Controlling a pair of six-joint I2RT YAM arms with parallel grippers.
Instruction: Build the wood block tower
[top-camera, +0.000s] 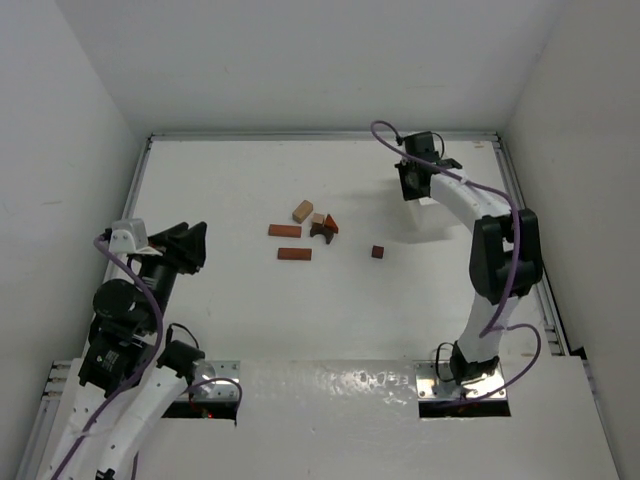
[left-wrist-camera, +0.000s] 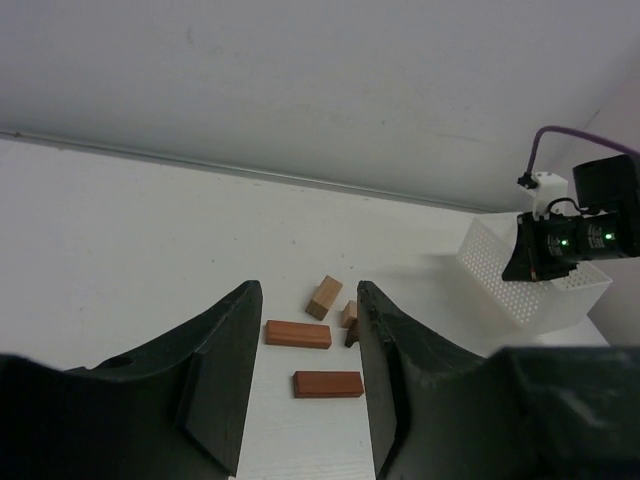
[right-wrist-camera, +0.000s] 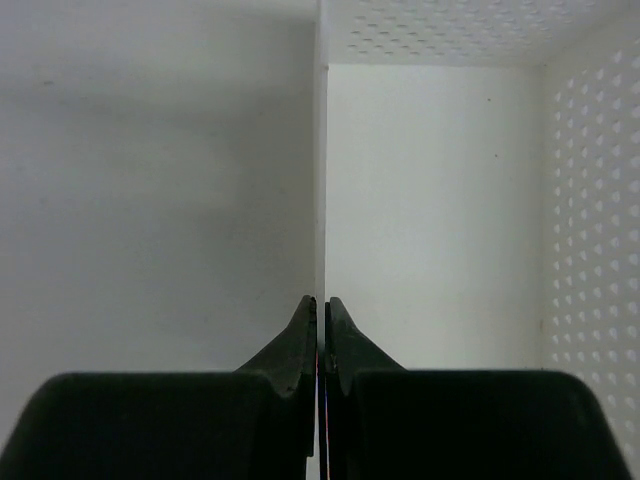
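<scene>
Several small wooden blocks lie loose mid-table: a pale tan block (top-camera: 303, 210), two reddish-brown bars (top-camera: 285, 231) (top-camera: 294, 254), a small cluster of tan, dark and reddish pieces (top-camera: 323, 226), and a dark cube (top-camera: 377, 252) apart to the right. My left gripper (top-camera: 185, 245) is open and empty, left of the blocks; between its jaws the left wrist view shows the tan block (left-wrist-camera: 324, 297) and both bars (left-wrist-camera: 298, 334) (left-wrist-camera: 328, 384). My right gripper (right-wrist-camera: 321, 300) is at the far right, shut on the thin wall of a white perforated box (right-wrist-camera: 430, 200).
The white perforated box (left-wrist-camera: 500, 270) stands at the back right, beyond the blocks, with my right gripper (left-wrist-camera: 570, 240) at it. White enclosure walls ring the table on the left, back and right. A metal plate (top-camera: 330, 385) covers the near edge.
</scene>
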